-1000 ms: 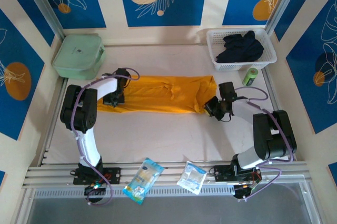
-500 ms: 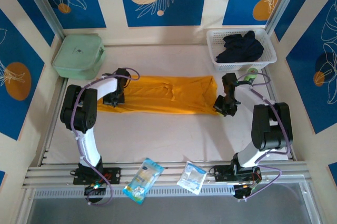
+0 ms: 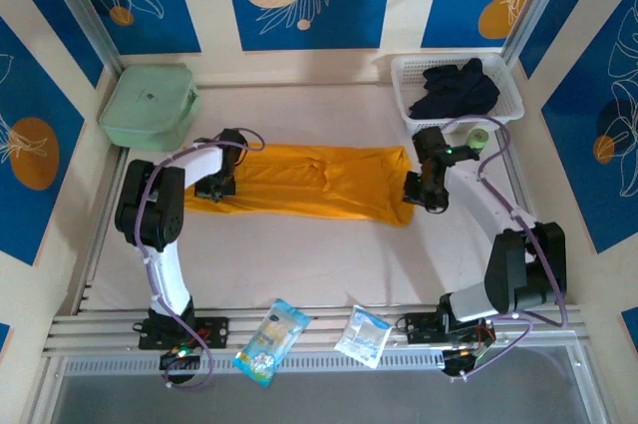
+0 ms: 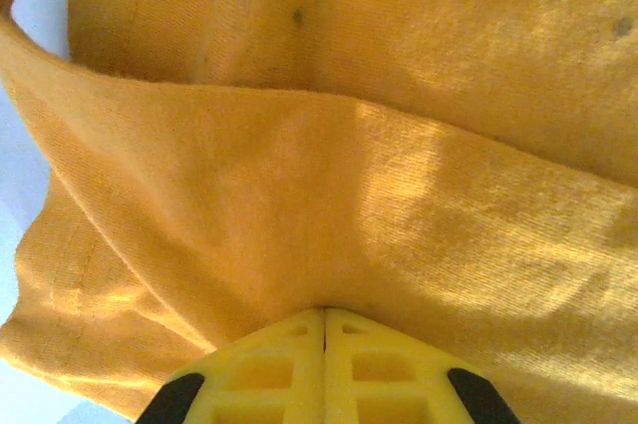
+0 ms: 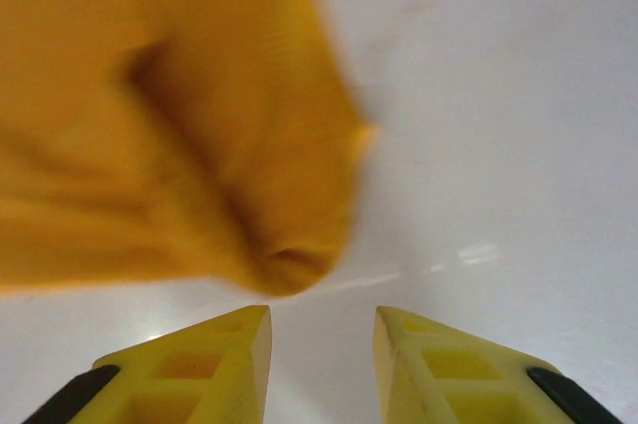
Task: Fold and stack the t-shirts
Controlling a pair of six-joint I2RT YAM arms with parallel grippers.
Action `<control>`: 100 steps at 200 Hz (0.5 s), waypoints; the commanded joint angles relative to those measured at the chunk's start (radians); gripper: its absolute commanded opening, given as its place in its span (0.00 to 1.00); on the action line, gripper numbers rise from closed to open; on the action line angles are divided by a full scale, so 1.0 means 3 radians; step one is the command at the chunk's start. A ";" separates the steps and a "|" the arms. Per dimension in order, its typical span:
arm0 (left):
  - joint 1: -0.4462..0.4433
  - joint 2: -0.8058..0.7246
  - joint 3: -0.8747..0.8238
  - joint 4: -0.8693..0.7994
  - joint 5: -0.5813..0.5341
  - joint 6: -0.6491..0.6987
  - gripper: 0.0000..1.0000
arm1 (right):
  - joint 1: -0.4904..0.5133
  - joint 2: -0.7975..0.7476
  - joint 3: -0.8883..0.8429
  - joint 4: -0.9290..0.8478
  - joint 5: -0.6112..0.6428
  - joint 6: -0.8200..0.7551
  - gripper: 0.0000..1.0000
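One orange-yellow t-shirt, folded lengthwise into a plain band, left jaws pinching it, right jaws parted, empty

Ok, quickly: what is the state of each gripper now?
Left gripper: closed, pinching the orange t-shirt.
Right gripper: open, holding nothing; the shirt's edge lies just ahead.

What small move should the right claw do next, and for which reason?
Probably ease the right claw slightly toward the orange t-shirt, then close. Its jaws stand apart over bare table, and the shirt's end lies just ahead of one finger, not between them. The left claw is shut on the other end, so gripping both ends would allow the next fold.
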State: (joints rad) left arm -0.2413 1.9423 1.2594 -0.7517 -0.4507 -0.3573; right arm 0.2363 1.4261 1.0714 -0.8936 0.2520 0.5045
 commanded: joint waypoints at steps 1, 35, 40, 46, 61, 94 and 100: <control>-0.0002 0.0065 0.0065 -0.0160 -0.0156 0.0012 0.05 | 0.0306 0.0160 0.0029 0.0167 -0.0553 -0.0302 0.32; 0.0001 0.0071 0.0067 -0.0176 -0.0232 0.0020 0.06 | 0.0383 0.0817 0.0085 0.0499 -0.0759 -0.0231 0.25; -0.0003 0.0075 0.0068 -0.0178 -0.0231 0.0020 0.06 | 0.0359 0.0897 0.0114 0.0504 -0.0763 -0.0222 0.24; -0.0002 0.0072 0.0071 -0.0179 -0.0231 0.0020 0.06 | 0.0324 0.1008 0.0155 0.0495 -0.0752 -0.0219 0.23; -0.0002 0.0091 0.0099 -0.0197 -0.0248 0.0029 0.06 | 0.0242 0.1148 0.0233 0.0416 -0.0615 -0.0228 0.21; -0.0003 0.0113 0.0104 -0.0242 -0.0360 0.0037 0.05 | 0.0072 0.1122 0.0351 0.0250 -0.0215 -0.0447 0.21; 0.0001 0.0124 0.0103 -0.0247 -0.0385 0.0037 0.05 | 0.0043 0.1117 0.0377 0.0243 -0.0171 -0.0505 0.21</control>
State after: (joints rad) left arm -0.2424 1.9545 1.2709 -0.7792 -0.5110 -0.3569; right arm 0.2821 1.7897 1.1286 -0.7830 0.1173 0.4248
